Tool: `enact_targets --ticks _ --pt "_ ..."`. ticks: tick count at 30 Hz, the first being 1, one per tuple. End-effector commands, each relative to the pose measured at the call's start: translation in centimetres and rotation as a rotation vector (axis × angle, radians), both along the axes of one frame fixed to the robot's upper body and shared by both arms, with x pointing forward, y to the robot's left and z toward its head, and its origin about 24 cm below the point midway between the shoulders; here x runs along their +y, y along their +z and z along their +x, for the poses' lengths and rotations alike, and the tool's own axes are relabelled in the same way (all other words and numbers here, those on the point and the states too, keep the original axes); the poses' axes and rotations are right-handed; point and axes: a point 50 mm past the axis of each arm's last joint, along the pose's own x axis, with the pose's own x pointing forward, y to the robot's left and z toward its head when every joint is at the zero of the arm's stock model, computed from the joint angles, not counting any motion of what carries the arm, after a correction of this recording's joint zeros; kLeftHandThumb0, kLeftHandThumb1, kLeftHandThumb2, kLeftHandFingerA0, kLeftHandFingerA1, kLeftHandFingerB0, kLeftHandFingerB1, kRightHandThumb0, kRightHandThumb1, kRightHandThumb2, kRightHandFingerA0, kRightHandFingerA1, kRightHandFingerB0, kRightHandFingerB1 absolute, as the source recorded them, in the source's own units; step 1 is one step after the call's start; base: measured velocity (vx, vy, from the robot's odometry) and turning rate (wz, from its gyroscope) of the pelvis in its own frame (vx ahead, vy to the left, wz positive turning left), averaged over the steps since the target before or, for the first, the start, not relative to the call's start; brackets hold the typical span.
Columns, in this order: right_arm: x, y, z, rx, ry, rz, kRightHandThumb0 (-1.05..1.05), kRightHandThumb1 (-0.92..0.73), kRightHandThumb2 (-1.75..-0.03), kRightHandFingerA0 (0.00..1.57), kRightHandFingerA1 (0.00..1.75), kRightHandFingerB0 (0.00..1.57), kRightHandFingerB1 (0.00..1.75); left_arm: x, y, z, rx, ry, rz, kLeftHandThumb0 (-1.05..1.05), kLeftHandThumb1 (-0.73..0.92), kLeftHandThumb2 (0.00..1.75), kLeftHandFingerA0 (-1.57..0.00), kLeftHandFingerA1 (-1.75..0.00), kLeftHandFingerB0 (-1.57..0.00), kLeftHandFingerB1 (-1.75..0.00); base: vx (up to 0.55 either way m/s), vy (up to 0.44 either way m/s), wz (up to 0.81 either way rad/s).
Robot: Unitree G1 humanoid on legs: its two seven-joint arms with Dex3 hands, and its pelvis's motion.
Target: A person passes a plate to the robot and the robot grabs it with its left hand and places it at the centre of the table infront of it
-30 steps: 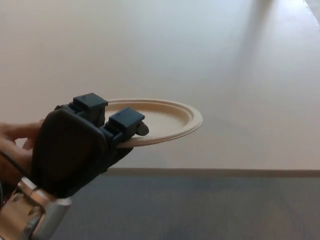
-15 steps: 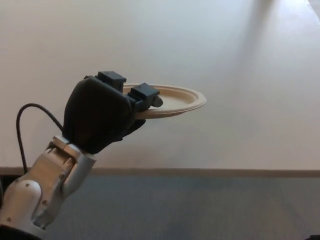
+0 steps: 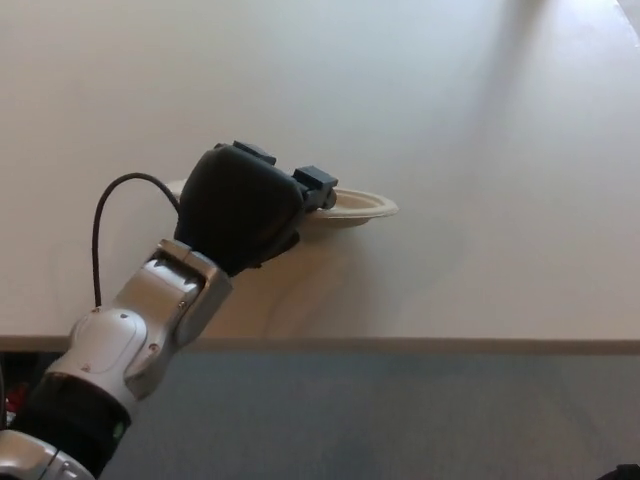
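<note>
Table, one, pale beige and matte, fills most of the head view; its near edge runs across the lower part of the picture, with grey floor below. Robot arm, one in view, silver-grey with a thin black cable looping off it, reaches in from the lower left. Left hand, black, is clenched on the near-left rim of the plate, fingers over the top edge. Right hand just shows at the bottom right corner.

Plate, one, beige and disposable-looking, is seen nearly edge-on, so its long axis reads left to right; the open face points up and the free rim points right. It sits low over the table, left of centre, its shadow directly beneath; contact cannot be confirmed.

Compared with half a second ago, hand and plate are farther out over the table, the plate looks flatter, and more of the forearm is exposed.
</note>
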Motion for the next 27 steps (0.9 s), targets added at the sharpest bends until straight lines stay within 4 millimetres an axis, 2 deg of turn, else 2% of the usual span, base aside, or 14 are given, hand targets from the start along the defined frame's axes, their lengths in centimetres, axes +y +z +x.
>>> enact_targets --ticks 1,2,3,4,5,10,11,12,13,14,15,16,20,27 --pt "-0.7 0.4 0.1 -0.003 -0.013 -0.007 -0.71 -0.79 -0.61 0.24 0.53 0.24 0.4 0.8 -1.2 1.0 0.213 0.188 0.051 -0.52 0.7 0.61 -0.3 -0.38 -0.31 -0.31 0.0 0.0 0.0" --pt "-0.7 0.4 0.1 -0.003 -0.01 -0.008 -0.71 -0.79 -0.61 0.24 0.53 0.24 0.4 1.0 -1.5 1.1 0.292 0.232 0.071 -0.52 0.7 0.61 -0.3 -0.38 -0.31 -0.31 0.0 0.0 0.0" --pt "-0.7 0.4 0.2 -0.003 -0.008 -0.008 -0.72 -0.78 -0.63 0.26 0.56 0.24 0.42 1.1 -1.6 1.2 0.346 0.256 0.096 -0.71 0.52 0.85 -0.03 -0.36 -0.08 -0.29 0.0 0.0 0.0" --pt "-0.7 0.4 0.2 -0.003 -0.007 -0.008 -0.72 -0.78 -0.63 0.26 0.56 0.24 0.42 1.2 -1.7 1.2 0.405 0.281 0.126 -0.71 0.52 0.85 -0.03 -0.36 -0.08 -0.29 0.0 0.0 0.0" --pt "-0.7 0.5 0.2 -0.004 -0.006 -0.011 -0.7 -0.79 -0.62 0.25 0.56 0.25 0.42 1.3 -1.7 1.3 0.452 0.296 0.131 -0.9 0.55 0.9 0.0 -0.12 0.0 0.0 0.0 0.0 0.0" --pt "-0.7 0.7 0.6 -0.009 0.001 -0.015 -0.71 -0.79 -0.62 0.25 0.54 0.26 0.41 1.9 -1.3 1.7 0.644 0.353 0.121 -0.92 0.53 0.94 0.0 -0.12 0.0 0.0 0.0 0.0 0.0" --pt "-0.7 0.7 0.7 -0.009 0.003 -0.019 -0.69 -0.8 -0.63 0.26 0.53 0.26 0.4 2.2 -1.1 2.0 0.714 0.369 0.092 -1.04 0.68 0.63 0.0 -0.12 0.0 0.0 0.0 0.0 0.0" --pt "-0.7 0.7 0.7 -0.009 0.004 -0.02 -0.69 -0.8 -0.63 0.26 0.53 0.26 0.4 2.2 -1.0 2.1 0.746 0.374 0.079 -1.04 0.68 0.63 0.0 -0.12 0.0 0.0 0.0 0.0 0.0" --pt "-0.6 0.7 0.7 -0.008 0.006 -0.025 -0.69 -0.79 -0.61 0.24 0.53 0.25 0.39 2.3 -0.8 2.3 0.798 0.39 0.023 -1.0 0.56 1.01 0.0 -0.07 0.0 0.0 0.0 0.0 0.0" --pt "-0.6 0.7 0.7 -0.008 0.006 -0.025 -0.69 -0.79 -0.61 0.24 0.53 0.25 0.39 2.3 -0.8 2.3 0.805 0.391 0.017 -1.0 0.56 1.01 0.0 -0.07 0.0 0.0 0.0 0.0 0.0" --pt "-0.7 0.7 0.7 -0.007 0.007 -0.027 -0.69 -0.79 -0.63 0.26 0.53 0.24 0.39 2.4 -0.8 2.1 0.835 0.369 -0.055 -1.05 0.76 1.16 0.0 -0.11 0.0 -0.02 0.0 0.0 0.0" --pt "-0.7 0.8 0.8 -0.009 0.006 -0.027 -0.7 -0.79 -0.61 0.25 0.52 0.25 0.38 2.4 -0.7 2.1 0.844 0.359 -0.086 -1.05 0.84 1.21 0.0 -0.11 0.0 -0.02 0.0 0.0 0.0" --pt "-0.7 0.9 1.0 -0.017 0.015 -0.033 -0.69 -0.79 -0.64 0.34 0.55 0.26 0.4 2.2 -0.4 1.9 0.842 0.347 -0.11 -1.0 0.87 1.29 0.0 -0.14 0.0 -0.06 0.0 0.0 0.0" --pt "-0.7 1.3 1.5 -0.03 0.015 -0.033 -0.69 -0.78 -0.63 0.31 0.54 0.26 0.4 2.2 -0.1 1.7 0.91 0.322 -0.214 -0.97 0.82 1.26 0.0 -0.16 0.0 -0.08 0.0 0.0 0.0"
